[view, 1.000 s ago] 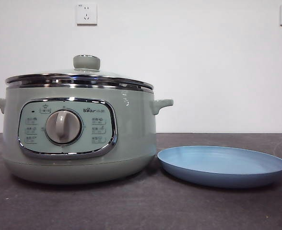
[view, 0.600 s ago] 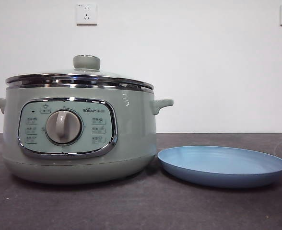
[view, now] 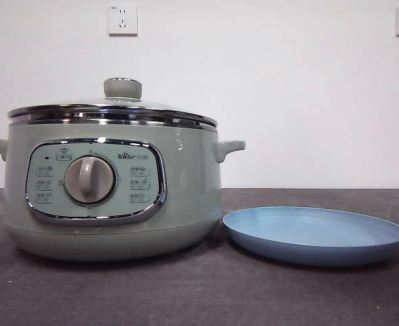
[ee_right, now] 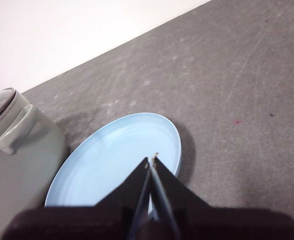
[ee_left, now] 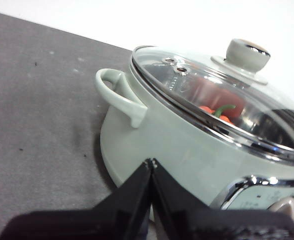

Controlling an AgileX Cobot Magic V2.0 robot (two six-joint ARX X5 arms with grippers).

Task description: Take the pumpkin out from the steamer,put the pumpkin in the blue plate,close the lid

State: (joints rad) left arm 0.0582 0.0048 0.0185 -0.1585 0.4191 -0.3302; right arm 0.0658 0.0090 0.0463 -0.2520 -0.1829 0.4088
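Glass lid (ee_left: pixel 212 95) seated on steamer (view: pixel 111 190), pumpkin (ee_left: pixel 218 111) inside, visible through it. Blue plate (view: pixel 315 234) empty on bench (view: pixel 199 292) just beside steamer, handy for transfer. Left tool (ee_left: pixel 151 165) closed, empty, near steamer; right tool (ee_right: pixel 151 161) closed above plate. Nothing started.

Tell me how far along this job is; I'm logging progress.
Nothing looks done yet. The lid sits closed on the steamer, and the pumpkin shows through the glass inside. The blue plate holds nothing. Nothing is in hand: the left end effector is shut beside the steamer, the right end effector shut above the plate. Left: lift the lid, move the pumpkin, close the lid.
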